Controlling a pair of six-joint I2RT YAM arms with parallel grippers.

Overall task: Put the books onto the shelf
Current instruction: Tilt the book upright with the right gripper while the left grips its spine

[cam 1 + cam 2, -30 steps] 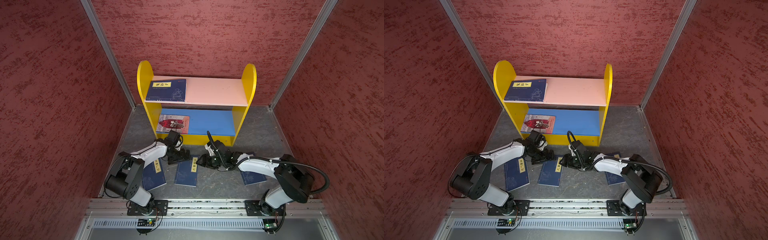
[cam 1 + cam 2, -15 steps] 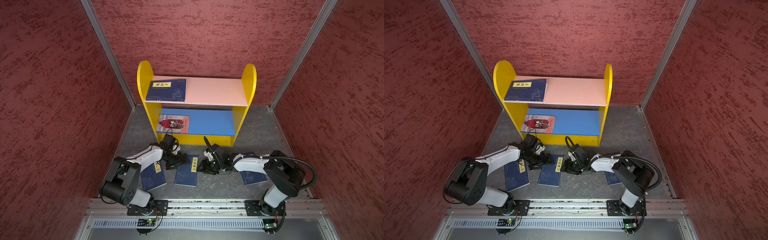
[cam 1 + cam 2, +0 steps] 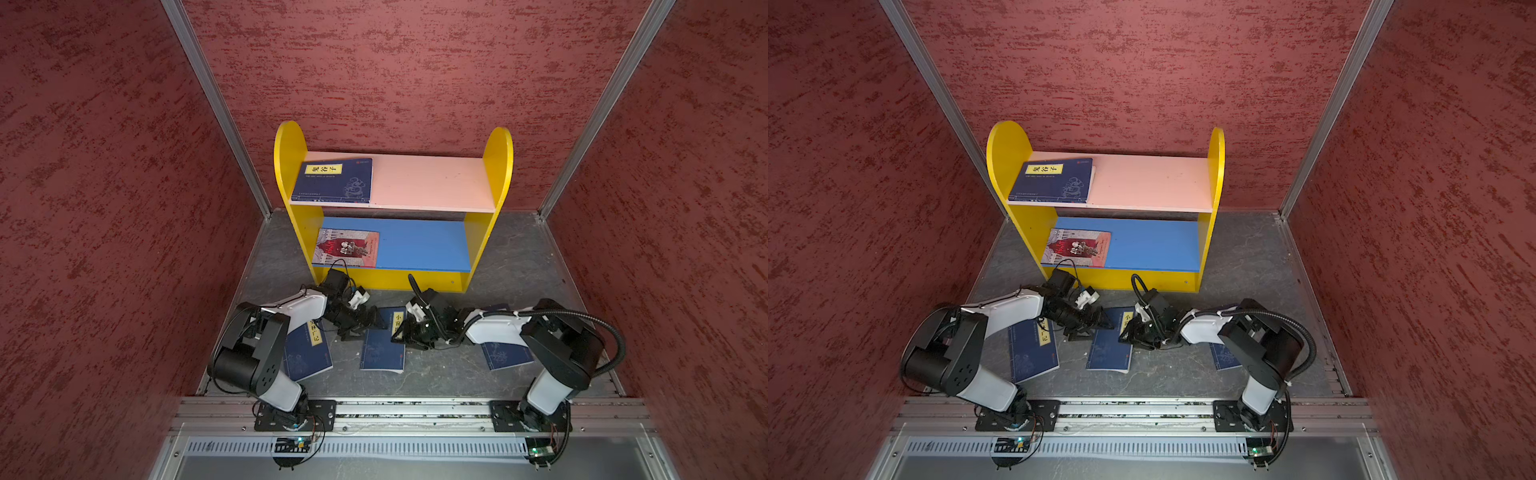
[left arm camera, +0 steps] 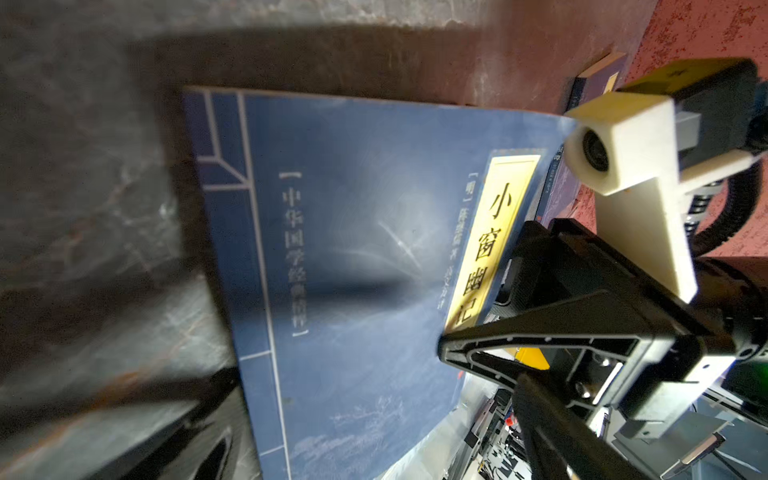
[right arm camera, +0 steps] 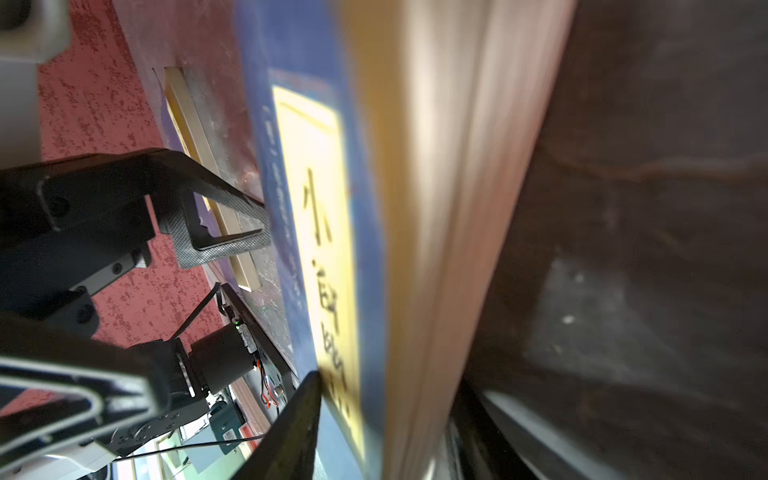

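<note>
**Top views**
- Shelf point(image 3: 496, 174): yellow round-topped sides, standing on the grey floor point(image 3: 511, 266) against the back wall.
- Upper navy book point(image 3: 332, 180): lay flat at the left end of the pink upper board.
- Red book point(image 3: 348, 248): lay flat at the left end of the blue lower board.
- Left floor book point(image 3: 307, 353): navy, in front of the shelf, partly under the left arm.
- Middle floor book point(image 3: 382, 349): navy, lay between the two grippers.
- Right floor book point(image 3: 505, 353): navy, largely under the right arm.
- Left gripper point(image 3: 362, 326): jaws spread wide and holding nothing, at the middle floor book's left edge.
- Right gripper point(image 3: 1127, 334): sat at the same book's right edge, the one with the label.

**Left wrist view**
- Middle floor book point(image 4: 353, 270): navy cover with a yellow label of black characters.
- Right gripper point(image 4: 478, 365): one finger lay over the cover by the label's end.
- Left gripper's own finger point(image 4: 199, 419): blurred, just beside the opposite edge.

**Right wrist view**
- Middle floor book point(image 5: 257, 124): blurred, with its pale page edge facing the camera.
- Right gripper's fingers point(image 5: 299, 415): stood partly apart astride that edge, one on the cover side and one beyond the pages. Whether they were pinching the book could not be told.
- Left gripper's finger point(image 5: 224, 243): met the book's far edge.
</note>
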